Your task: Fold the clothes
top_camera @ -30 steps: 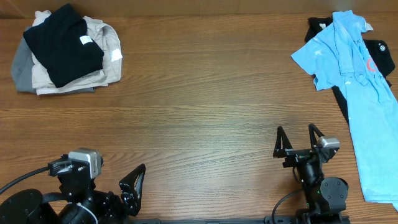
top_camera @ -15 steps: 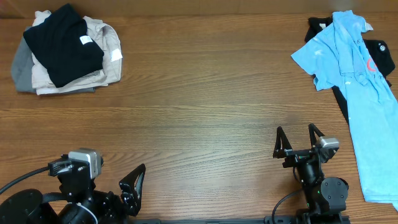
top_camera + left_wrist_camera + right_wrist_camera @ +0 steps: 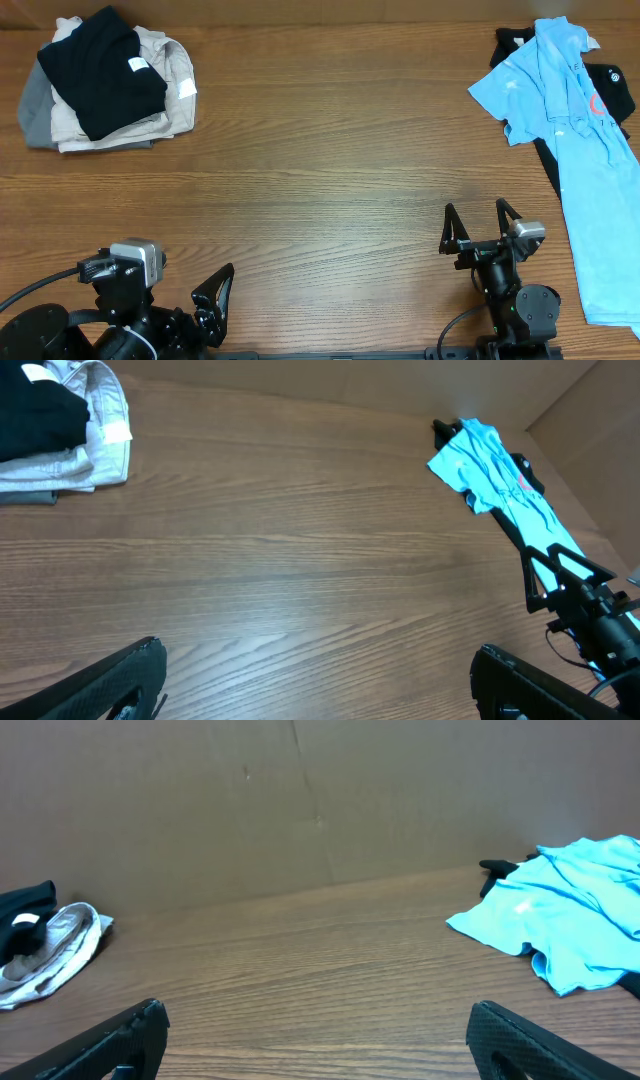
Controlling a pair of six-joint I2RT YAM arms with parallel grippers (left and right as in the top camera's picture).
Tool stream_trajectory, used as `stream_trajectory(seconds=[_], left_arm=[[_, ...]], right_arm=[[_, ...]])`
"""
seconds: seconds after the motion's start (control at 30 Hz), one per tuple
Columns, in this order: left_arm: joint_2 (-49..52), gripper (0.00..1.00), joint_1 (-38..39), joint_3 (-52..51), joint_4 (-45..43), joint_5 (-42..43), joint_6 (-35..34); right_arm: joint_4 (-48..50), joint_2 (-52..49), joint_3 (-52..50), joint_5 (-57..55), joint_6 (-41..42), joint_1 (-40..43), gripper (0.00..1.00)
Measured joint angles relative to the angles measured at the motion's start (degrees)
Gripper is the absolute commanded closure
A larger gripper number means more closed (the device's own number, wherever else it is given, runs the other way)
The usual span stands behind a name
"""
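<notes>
The clothes lie in two places. A folded pile (image 3: 105,80) at the far left has a black shirt (image 3: 100,65) with a white label on top of beige and grey garments. At the far right a light blue polo (image 3: 572,120) lies spread over a black garment (image 3: 612,92). My left gripper (image 3: 318,682) is open near the front left edge, with only bare wood between its fingers (image 3: 215,292). Near the front right, my right gripper (image 3: 477,222) also stands open and empty, pointing towards the far side. The left wrist view shows both the pile (image 3: 60,430) and the polo (image 3: 490,480).
The polo's lower end lies flat near the table's right edge (image 3: 605,290). A brown board wall (image 3: 300,800) closes the far side. My right arm (image 3: 590,615) shows at the right of the left wrist view. Bare wooden tabletop (image 3: 320,170) lies between the two heaps.
</notes>
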State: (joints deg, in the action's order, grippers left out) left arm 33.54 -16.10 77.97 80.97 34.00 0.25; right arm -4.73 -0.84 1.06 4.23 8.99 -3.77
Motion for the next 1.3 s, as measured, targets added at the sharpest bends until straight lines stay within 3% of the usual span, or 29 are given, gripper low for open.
stream_trajectory(seconds=[0.37,0.53,0.7,0.87,1.2,1.3], left_arm=[[0.00,0.00,0.57,0.00,0.68,-1.90,0.37],[-0.24,0.00,7.58,-0.33,1.01,-4.98,0.59],[-4.31,0.00,14.08,-6.38,-4.04,-6.88,1.16],[-10.27,0.00,15.39,-19.10,-15.08,-7.52,1.42],[-20.20,0.00,18.27,-50.16,-49.59,-8.35,1.25],[-23.91,0.00,18.80,-56.08,-54.86,-8.35,1.22]], right_arm=[[0.00,0.00,0.00,0.00,-0.02,0.00,0.00],[0.02,0.00,0.00,0.02,-0.02,0.00,0.00],[0.02,0.00,0.00,0.00,-0.02,0.00,0.00],[0.00,0.00,0.00,0.02,-0.02,0.00,0.00],[0.02,0.00,0.00,0.00,-0.04,0.00,0.00],[0.00,0.00,0.00,0.00,-0.02,0.00,0.00]])
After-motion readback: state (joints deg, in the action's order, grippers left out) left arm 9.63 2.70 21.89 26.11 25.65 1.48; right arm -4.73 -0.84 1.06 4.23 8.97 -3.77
